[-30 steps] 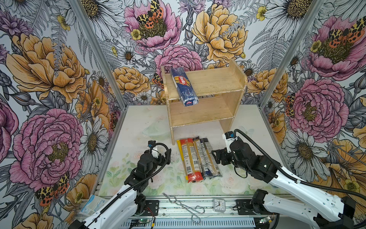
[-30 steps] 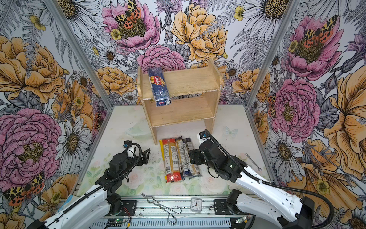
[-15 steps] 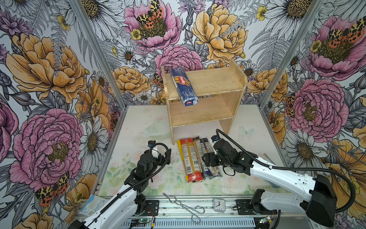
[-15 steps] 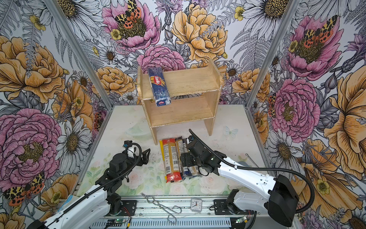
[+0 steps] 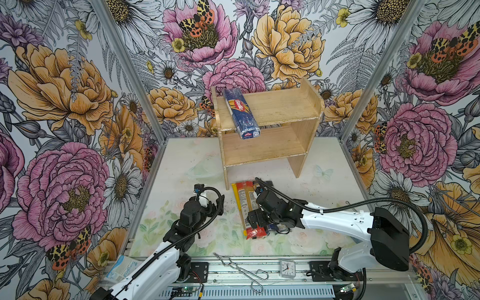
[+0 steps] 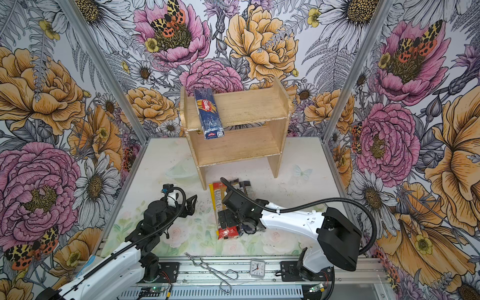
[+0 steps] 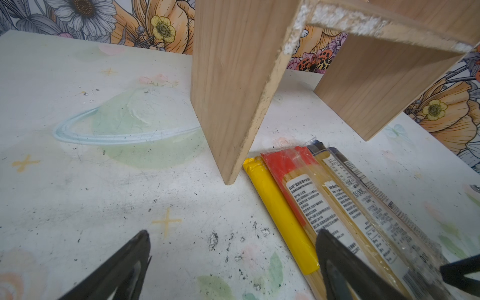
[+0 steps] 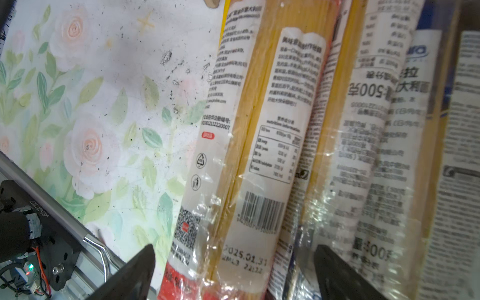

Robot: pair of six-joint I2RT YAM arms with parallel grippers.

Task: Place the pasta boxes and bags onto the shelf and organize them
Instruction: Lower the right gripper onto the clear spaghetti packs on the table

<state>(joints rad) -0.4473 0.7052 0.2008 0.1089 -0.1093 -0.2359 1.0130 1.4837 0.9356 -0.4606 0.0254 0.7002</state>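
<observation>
Right end effector [image 8: 235,252] spread over red-ended pack [image 8: 249,130], contact unclear.

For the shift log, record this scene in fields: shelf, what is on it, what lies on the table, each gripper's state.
shelf: pale two-tier wooden shelf, at the back of the table
on shelf: dark blue Barilla spaghetti box, top board, front end overhanging
on table: long yellow pack, red-ended clear pack, two dark-ended clear packs, side by side before the shelf
left gripper: open, empty, beside the packs
right gripper: open, above the packs, holding nothing
</observation>
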